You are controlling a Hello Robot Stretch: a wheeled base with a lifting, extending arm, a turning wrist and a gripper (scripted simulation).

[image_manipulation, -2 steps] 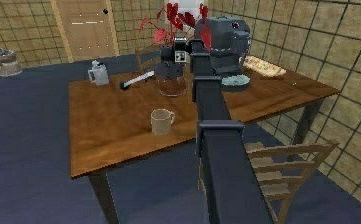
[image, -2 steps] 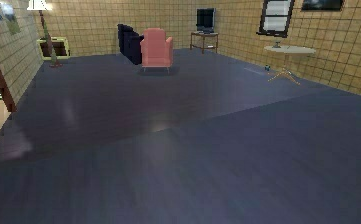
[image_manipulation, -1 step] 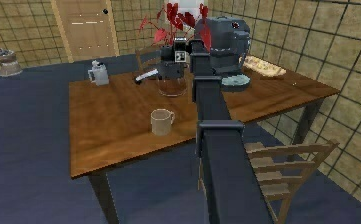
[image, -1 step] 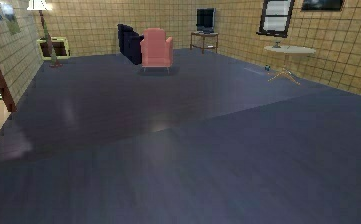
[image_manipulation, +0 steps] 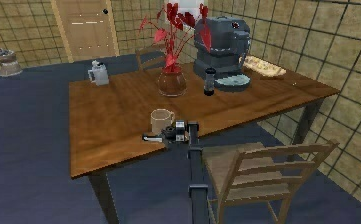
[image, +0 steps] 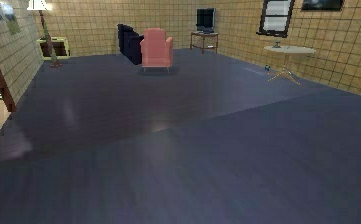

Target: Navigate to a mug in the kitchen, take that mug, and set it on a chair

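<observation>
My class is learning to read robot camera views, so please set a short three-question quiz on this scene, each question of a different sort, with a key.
1. True or false: a wooden chair stands at the wooden table.
2. What does the vase hold? A red flowers; B yellow flowers; C pencils.
3. In one word: which thing on the table stands nearest the gripper?
Key: 1 true; 2 A; 3 the mug.
</observation>
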